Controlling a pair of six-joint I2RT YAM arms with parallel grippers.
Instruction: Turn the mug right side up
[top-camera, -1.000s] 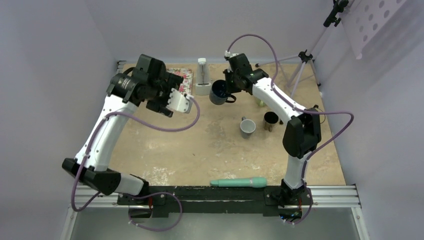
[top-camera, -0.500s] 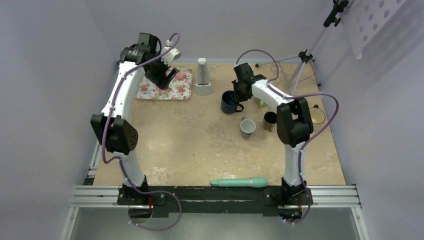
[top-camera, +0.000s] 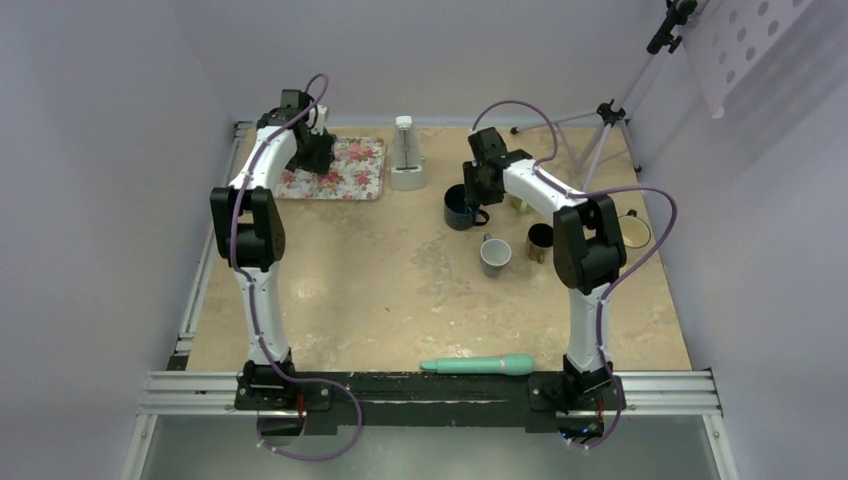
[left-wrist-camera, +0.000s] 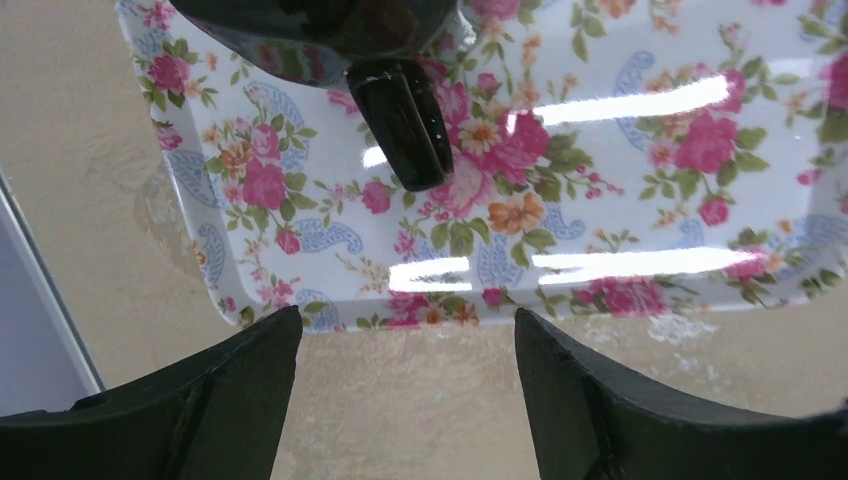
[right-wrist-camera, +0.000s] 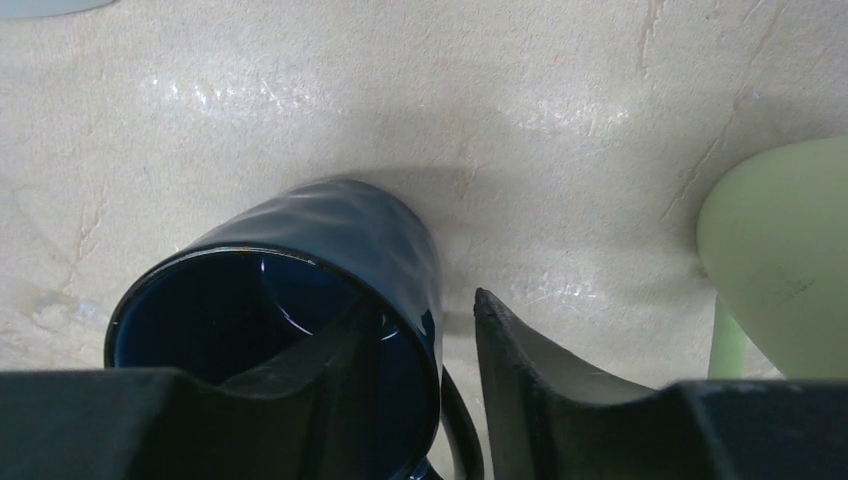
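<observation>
A dark blue mug (top-camera: 460, 207) stands mouth up on the table, handle toward the right. My right gripper (top-camera: 478, 185) straddles its rim (right-wrist-camera: 428, 305): one finger reaches inside the mug (right-wrist-camera: 330, 240), and the other is outside with a gap to the wall, so it is open. At the back left, my left gripper (top-camera: 315, 158) hovers open over the near edge of a floral tray (left-wrist-camera: 620, 150) with nothing between its fingers (left-wrist-camera: 408, 318). A shiny black mug-like vessel (left-wrist-camera: 400, 120) sits on that tray with its handle toward the camera. Its orientation cannot be told.
A grey mug (top-camera: 494, 254), a dark metal cup (top-camera: 541, 241) and a pale green cup (right-wrist-camera: 780, 260) stand close to the blue mug. A white stand (top-camera: 405, 160) is beside the tray (top-camera: 355, 170). A teal cylinder (top-camera: 478, 366) lies at the near edge and a tripod (top-camera: 600, 130) stands back right.
My right gripper lowered the blue mug from a tilted hold onto the table and parted its jaws off the wall. My left arm swung back to the tray.
</observation>
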